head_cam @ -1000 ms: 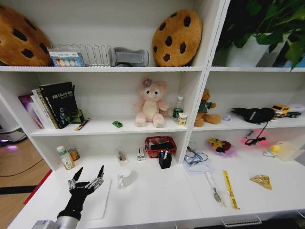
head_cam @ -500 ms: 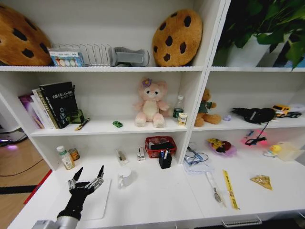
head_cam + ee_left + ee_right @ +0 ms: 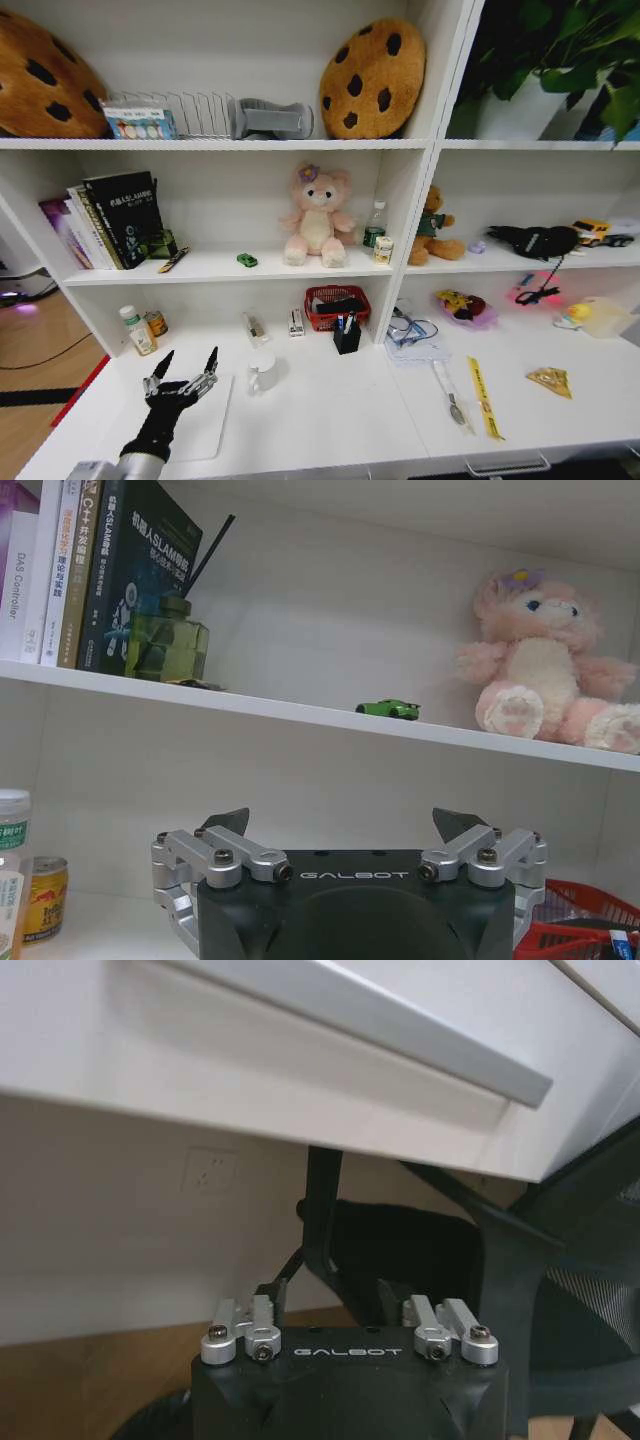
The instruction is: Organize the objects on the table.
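White shelving rises behind the bench, where the left end effector hovers above a white mat at the near-left corner, fingers spread wide and empty. The tiny green toy car sits on the middle shelf just beside the pink plush, and the yellow ruler lies well apart on the bench's right. To reach the car cleanly, the arm should probably rise and approach level, clear of the plush. The right end effector hangs below the bench edge near a drawer handle, fingers apart, holding nothing.
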